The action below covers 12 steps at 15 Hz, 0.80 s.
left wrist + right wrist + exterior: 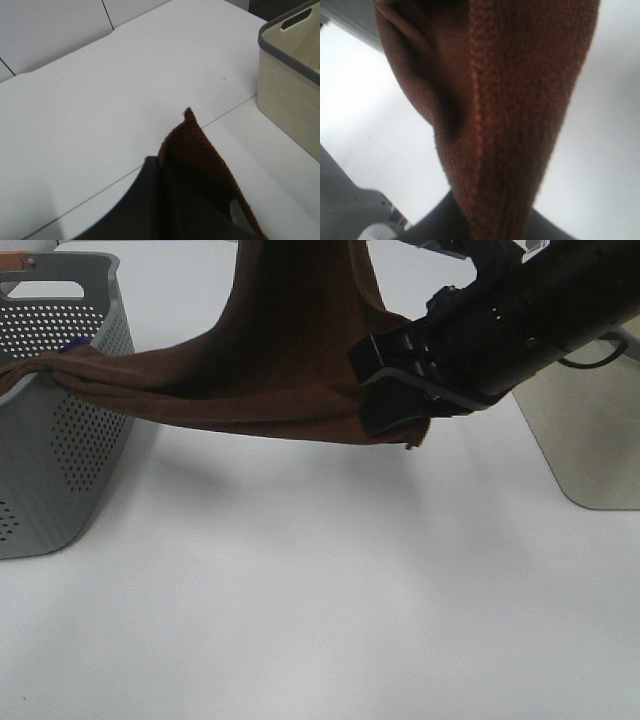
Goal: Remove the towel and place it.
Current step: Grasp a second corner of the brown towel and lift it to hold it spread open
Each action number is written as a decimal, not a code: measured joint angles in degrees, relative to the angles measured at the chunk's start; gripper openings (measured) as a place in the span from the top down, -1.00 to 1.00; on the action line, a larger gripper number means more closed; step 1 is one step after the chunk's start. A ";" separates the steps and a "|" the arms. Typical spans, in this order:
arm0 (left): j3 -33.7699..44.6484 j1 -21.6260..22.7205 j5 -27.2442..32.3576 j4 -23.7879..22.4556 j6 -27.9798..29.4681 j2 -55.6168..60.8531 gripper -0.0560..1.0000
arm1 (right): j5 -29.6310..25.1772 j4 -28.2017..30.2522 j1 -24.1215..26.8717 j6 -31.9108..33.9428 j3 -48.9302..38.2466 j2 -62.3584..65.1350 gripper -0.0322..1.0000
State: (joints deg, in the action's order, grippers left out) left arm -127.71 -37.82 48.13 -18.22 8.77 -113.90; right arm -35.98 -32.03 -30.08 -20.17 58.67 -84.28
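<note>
Removal step. My left gripper [167, 167] and right gripper [490, 227] clamp the dark brown plush towel [280, 360] aloft; one end drapes the grey perforated basket [60, 450] at the left edge of the desk [300, 600]. Next: pull it clear.

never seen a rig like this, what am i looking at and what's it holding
This is a two-armed robot at a white table. One picture comes from a camera mounted high; the other two from cameras on each wrist. Both clamps at the arm tips are shut on one large dark brown plush towel: the right end effector pinches its lower edge, the left end effector a corner. The towel's far end drapes over a perforated grey plastic basket. A beige plastic basket stands at the right.
</note>
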 joint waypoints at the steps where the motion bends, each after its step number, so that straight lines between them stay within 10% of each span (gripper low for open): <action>1: 0.00 0.00 0.00 0.86 0.29 -1.60 0.89 | -6.47 8.94 0.00 8.54 2.75 0.00 0.94; 3: 0.00 0.00 -0.69 5.73 0.40 -5.33 0.89 | -21.03 30.14 0.00 23.09 11.40 0.06 0.94; 7: 0.00 0.00 -9.05 9.11 0.40 -3.61 0.89 | -32.49 43.49 0.00 28.19 22.92 0.06 0.94; 12: 0.00 0.00 -15.47 5.67 0.46 6.47 0.89 | -33.40 54.37 0.00 29.16 39.76 0.52 0.94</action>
State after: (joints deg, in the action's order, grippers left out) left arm -127.71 -37.82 32.66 -12.55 9.22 -107.43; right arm -69.39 22.35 -30.08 9.00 98.43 -83.77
